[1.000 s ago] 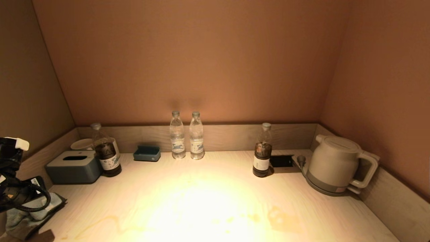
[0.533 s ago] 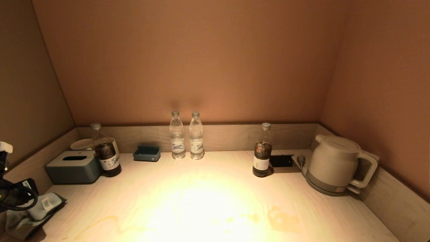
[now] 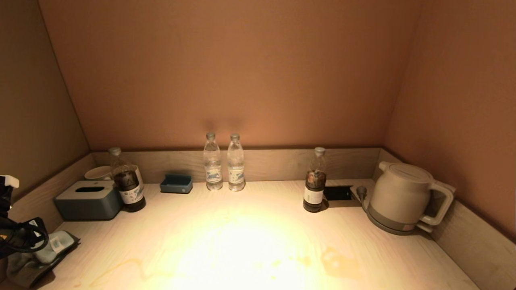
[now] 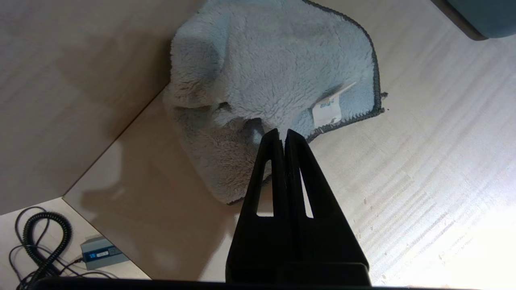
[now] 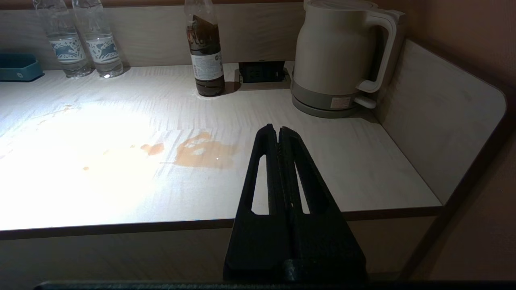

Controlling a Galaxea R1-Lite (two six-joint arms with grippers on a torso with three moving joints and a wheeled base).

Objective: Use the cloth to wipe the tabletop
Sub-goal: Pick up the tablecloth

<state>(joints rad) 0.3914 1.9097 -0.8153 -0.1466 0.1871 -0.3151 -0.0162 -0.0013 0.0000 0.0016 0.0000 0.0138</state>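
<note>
The fluffy pale-blue cloth [image 4: 266, 80], dark-stitched at its hem with a small white tag too small to read, lies rumpled on the wood-grain table [image 4: 423, 169] beside its left front corner. The left hand [image 4: 282, 135] hovers above it, fingers pressed together, empty. The right hand [image 5: 278, 131] is likewise closed.

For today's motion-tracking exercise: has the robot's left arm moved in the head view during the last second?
Yes. The left gripper, shut above the cloth, has drawn back leftward, away from the tissue box, so less of the arm shows at the frame's left edge.
</note>
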